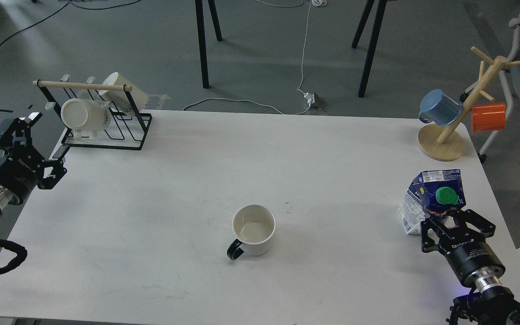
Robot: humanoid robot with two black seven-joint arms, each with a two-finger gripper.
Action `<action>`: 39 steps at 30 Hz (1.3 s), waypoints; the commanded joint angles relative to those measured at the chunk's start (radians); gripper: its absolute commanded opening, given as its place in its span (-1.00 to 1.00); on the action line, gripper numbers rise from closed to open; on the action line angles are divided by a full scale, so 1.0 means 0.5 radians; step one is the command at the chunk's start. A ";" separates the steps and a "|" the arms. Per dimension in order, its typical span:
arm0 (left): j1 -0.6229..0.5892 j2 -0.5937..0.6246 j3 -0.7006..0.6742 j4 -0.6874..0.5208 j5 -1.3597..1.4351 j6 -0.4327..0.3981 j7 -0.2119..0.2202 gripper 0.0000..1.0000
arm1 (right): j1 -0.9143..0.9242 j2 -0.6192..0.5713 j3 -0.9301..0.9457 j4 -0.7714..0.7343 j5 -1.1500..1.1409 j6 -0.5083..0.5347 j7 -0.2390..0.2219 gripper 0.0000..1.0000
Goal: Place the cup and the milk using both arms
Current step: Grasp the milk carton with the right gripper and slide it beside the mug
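A white cup [253,229] with a black handle stands upright at the table's front middle. A blue and white milk carton [427,198] with a green cap stands tilted near the right edge. My right gripper [457,222] is at the carton's near side. Its fingers [427,228] are spread on either side of the carton's lower part, and they hide the carton's base. My left gripper [45,135] is open and empty at the table's left edge, just in front of a black wire rack [106,135], far from the cup.
The wire rack at the back left holds two cream mugs [84,115]. A wooden mug tree [443,140] at the back right carries a blue mug [439,107] and an orange mug [488,117]. Table legs and cables lie on the floor beyond.
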 commanded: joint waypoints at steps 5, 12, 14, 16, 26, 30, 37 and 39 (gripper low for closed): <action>0.013 -0.002 0.003 0.016 0.003 0.000 0.000 0.98 | -0.002 0.011 -0.026 0.097 -0.055 0.000 -0.002 -0.36; 0.025 -0.006 0.003 0.016 0.043 0.000 0.000 0.98 | -0.018 0.133 -0.088 0.374 -0.463 0.000 0.001 -0.37; 0.025 -0.006 0.003 0.016 0.064 0.000 0.000 0.98 | -0.012 0.207 -0.131 0.389 -0.503 0.000 0.001 -0.37; 0.025 -0.006 0.003 0.016 0.083 0.000 0.000 0.98 | -0.009 0.256 -0.177 0.389 -0.534 0.000 0.001 -0.36; 0.028 -0.006 0.003 0.031 0.101 0.000 0.000 0.98 | -0.018 0.419 -0.318 0.368 -0.694 0.000 0.001 -0.34; 0.031 -0.003 0.003 0.047 0.101 0.000 0.000 0.98 | -0.015 0.471 -0.327 0.358 -0.737 0.000 0.001 -0.32; 0.031 -0.002 0.003 0.081 0.101 0.000 0.000 0.98 | -0.015 0.557 -0.327 0.319 -0.758 0.000 -0.002 -0.31; 0.034 -0.002 0.003 0.087 0.101 0.000 0.000 0.98 | -0.015 0.557 -0.330 0.300 -0.758 0.000 -0.005 -0.28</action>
